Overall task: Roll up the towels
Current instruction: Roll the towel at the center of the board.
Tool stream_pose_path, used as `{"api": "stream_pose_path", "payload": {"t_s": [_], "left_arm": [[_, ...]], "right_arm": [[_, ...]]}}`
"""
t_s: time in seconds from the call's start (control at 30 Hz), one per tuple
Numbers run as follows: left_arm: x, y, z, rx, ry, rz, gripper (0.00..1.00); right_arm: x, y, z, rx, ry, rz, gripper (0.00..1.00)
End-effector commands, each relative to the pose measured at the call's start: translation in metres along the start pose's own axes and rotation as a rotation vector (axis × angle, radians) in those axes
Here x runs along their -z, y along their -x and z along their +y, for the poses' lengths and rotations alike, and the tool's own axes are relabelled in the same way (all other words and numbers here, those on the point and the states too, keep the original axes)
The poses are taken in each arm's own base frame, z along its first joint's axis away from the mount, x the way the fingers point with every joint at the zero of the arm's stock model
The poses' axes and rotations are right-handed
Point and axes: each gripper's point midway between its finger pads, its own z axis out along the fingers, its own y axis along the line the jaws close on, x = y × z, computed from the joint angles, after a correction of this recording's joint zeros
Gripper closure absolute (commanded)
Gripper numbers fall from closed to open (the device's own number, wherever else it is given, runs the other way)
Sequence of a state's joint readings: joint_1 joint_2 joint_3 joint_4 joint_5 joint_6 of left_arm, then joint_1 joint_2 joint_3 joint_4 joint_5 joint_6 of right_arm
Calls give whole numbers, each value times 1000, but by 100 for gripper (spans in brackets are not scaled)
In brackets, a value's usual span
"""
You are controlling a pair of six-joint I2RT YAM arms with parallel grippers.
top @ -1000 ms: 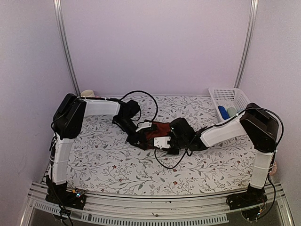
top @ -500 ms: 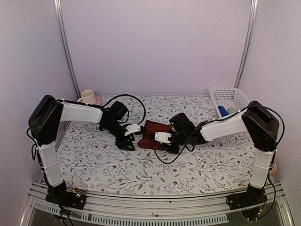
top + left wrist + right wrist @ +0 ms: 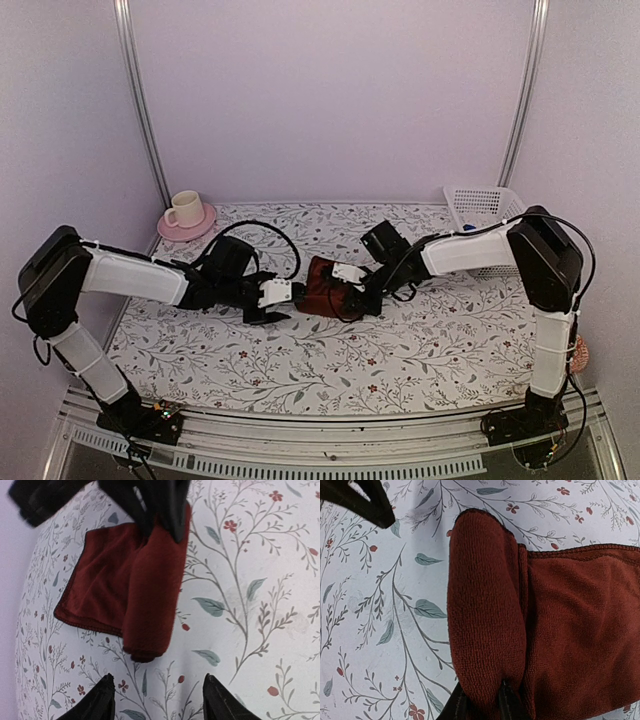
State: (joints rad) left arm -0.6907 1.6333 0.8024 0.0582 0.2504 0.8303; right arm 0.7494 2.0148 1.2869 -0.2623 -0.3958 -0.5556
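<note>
Half-rolled dark maroon soft cloth towel (image 3: 145, 590) lies mid white floral surface (image 3: 430, 330). R pincer (image 3: 480, 702) pinches roll's end, prob. to stop it unrolling. L pincer (image 3: 159, 700) spread, empty, just beside other end.

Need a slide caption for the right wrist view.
Right gripper pinches the rolled edge of the maroon towel on the floral table covering.
</note>
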Motion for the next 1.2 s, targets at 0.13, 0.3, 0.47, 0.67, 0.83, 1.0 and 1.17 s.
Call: {"api": "stream_pose_path", "payload": {"t_s": [0.13,0.3,0.47,0.67,0.83,1.0,1.17], "left_arm": [[-7,36,-8,-236,172,-66,41],[-14,45,-3,-250,215,-62,41],[-25,44,-7,-282,227,-22,41],[-28,45,-12,-295,217,-22,41],[-30,45,-18,-295,185,-23,41],[-34,41,-28,-293,128,-16,41],[-39,37,-32,-290,105,-3,40]], "right_arm": [[-1,-12,15,-215,236,53,80],[0,-11,16,-272,298,65,80],[3,-8,24,-282,373,68,80],[2,-11,32,-295,422,69,79],[0,-16,32,-310,431,81,79],[0,-18,28,-323,427,80,78],[0,-19,25,-329,423,79,78]]}}
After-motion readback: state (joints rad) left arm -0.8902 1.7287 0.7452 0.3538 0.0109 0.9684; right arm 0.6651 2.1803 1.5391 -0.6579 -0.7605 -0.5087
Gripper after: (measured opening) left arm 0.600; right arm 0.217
